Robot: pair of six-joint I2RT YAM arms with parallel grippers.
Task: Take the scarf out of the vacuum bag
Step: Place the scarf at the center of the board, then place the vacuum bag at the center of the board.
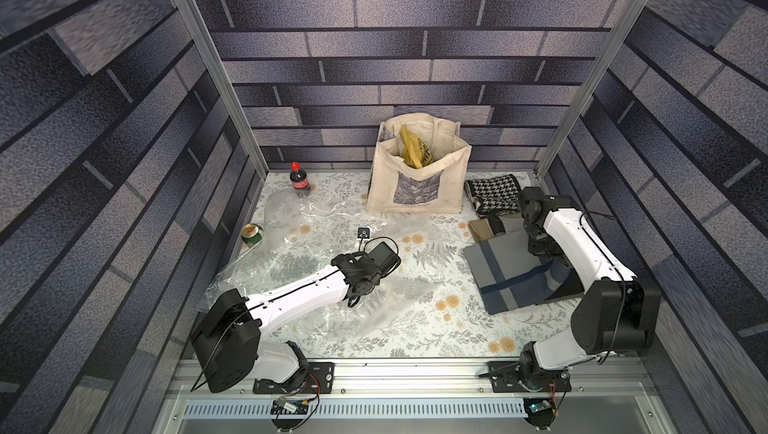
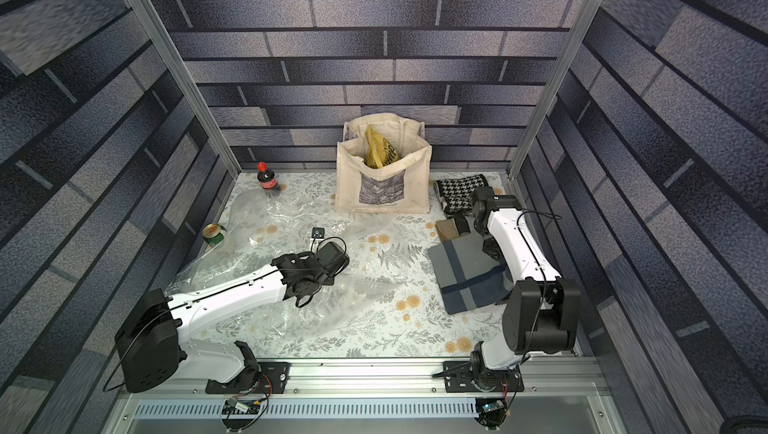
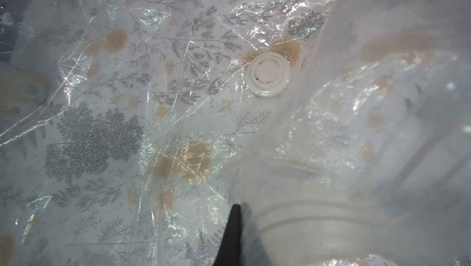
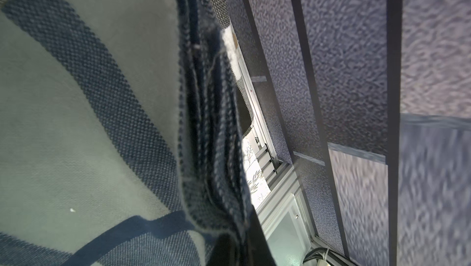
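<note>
While the left end effector [image 3: 233, 236] pinned the empty vacuum bag [image 1: 316, 219] shut-jawed, the right end effector [image 4: 229, 226], clamped on the scarf [image 1: 505, 274] beside it, should have lowered it flat onto the counter [image 1: 415, 328].

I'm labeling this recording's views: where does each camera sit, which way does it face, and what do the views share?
Top views: high above the front rail, looking down at the table; both arms show.
Left wrist: on the left arm, facing down onto the vacuum bag and its valve cap; a dark finger shows.
Right wrist: on the right arm, facing along the grey scarf toward the side wall; a dark finger shows at the bottom.
Shared: both top views show bag and scarf.
</note>
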